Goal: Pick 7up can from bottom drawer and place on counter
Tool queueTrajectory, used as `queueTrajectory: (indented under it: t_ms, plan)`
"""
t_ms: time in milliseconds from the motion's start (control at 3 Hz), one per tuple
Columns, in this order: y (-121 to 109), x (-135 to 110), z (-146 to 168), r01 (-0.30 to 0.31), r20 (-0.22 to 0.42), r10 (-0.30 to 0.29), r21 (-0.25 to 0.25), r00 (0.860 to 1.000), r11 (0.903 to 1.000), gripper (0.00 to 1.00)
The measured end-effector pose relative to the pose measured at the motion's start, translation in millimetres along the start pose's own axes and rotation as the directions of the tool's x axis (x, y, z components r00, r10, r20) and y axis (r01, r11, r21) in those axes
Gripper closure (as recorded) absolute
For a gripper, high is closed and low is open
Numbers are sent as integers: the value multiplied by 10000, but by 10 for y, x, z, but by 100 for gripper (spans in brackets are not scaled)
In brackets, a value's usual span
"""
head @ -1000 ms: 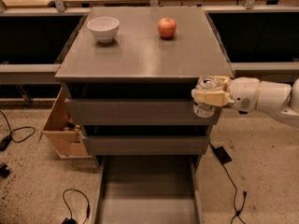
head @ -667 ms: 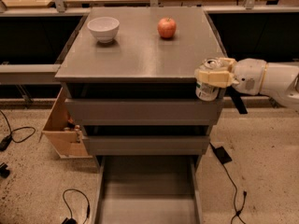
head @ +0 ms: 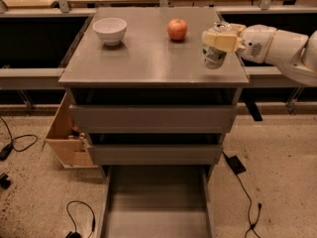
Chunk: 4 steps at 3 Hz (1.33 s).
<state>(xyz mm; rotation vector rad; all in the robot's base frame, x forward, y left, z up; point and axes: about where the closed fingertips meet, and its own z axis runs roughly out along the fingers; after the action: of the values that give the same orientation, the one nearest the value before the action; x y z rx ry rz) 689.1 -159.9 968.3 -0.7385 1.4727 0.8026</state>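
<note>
My gripper (head: 218,40) comes in from the right and is shut on the 7up can (head: 214,57), a pale can with green print and a silver top. It holds the can above the right side of the grey-brown counter (head: 148,58), near its right edge. The bottom drawer (head: 156,202) is pulled out below, and its flat grey floor holds nothing.
A red apple (head: 177,29) and a white bowl (head: 110,30) sit at the back of the counter. Two shallower drawers (head: 153,118) are partly open under the top. A cardboard box (head: 67,133) leans at the cabinet's left. Cables lie on the floor.
My gripper has risen with the can from beside the top drawer front at the cabinet's right side to above the counter's right edge.
</note>
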Motion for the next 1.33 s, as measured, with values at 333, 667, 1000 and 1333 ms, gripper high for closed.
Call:
queueTrajectory:
  t_ms: [333, 667, 1000, 1333]
  plan:
    - [-388, 46, 370, -320, 422, 309, 272, 9986, 9991, 100]
    - [-715, 581, 668, -1127, 401, 1106, 556, 9931, 9921, 98]
    - [-711, 505, 668, -1127, 401, 1106, 556, 9931, 9921, 76]
    - [-711, 504, 668, -1128, 401, 1106, 556, 9931, 9921, 45]
